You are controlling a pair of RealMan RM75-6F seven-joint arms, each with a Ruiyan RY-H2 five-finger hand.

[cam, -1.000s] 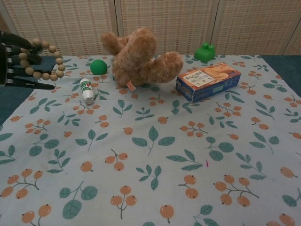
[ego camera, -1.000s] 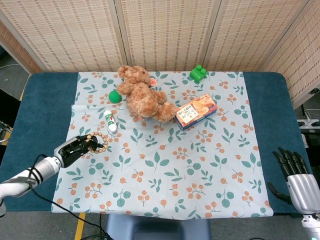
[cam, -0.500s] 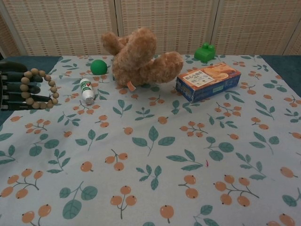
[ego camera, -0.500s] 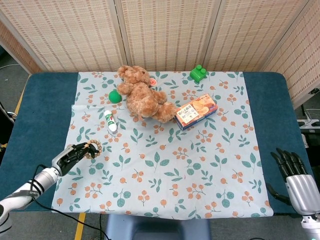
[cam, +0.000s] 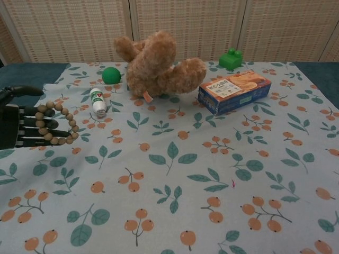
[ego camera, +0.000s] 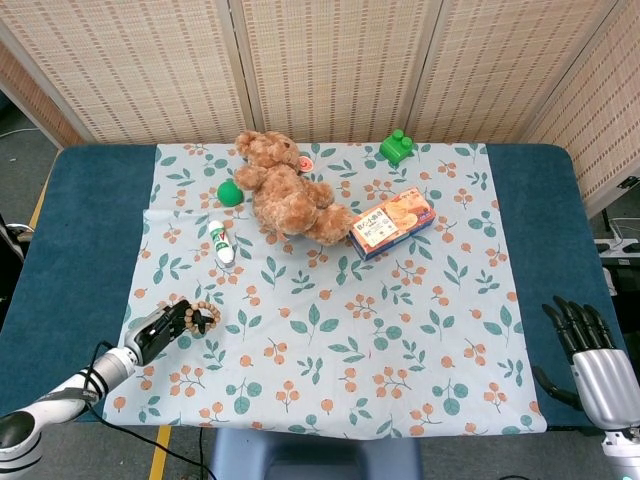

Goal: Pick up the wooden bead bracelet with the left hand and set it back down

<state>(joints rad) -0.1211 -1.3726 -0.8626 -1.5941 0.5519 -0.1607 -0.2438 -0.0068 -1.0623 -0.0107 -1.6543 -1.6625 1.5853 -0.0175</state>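
A blue table [ego camera: 90, 230] fills most of both views, and a pale cloth [ego camera: 330, 330] printed with leaves and orange berries covers its middle from the back edge to the front edge. The brown teddy bear [ego camera: 285, 190] lies near the cloth's back edge, left of centre. Touching its lower paw on the right, an orange biscuit box [ego camera: 392, 223] lies at a slant.

The left hand [ego camera: 165, 325] sits over the cloth's left edge, toward the front left corner, palm side turned toward the front edge of the table. Its dark fingers [cam: 29, 127] reach through the wooden bead bracelet [cam: 55, 123], holding it as a loop around them; whether the beads touch the cloth, I cannot tell. The right hand [ego camera: 590, 355] stands at the table's front right corner, off the cloth, holding nothing, fingers straight and slightly spread.

A green toy block [ego camera: 396, 147] sits near the back edge. A green ball [ego camera: 230, 193] rests just left of the bear, and a small white bottle [ego camera: 220, 243] lies in front of the ball.
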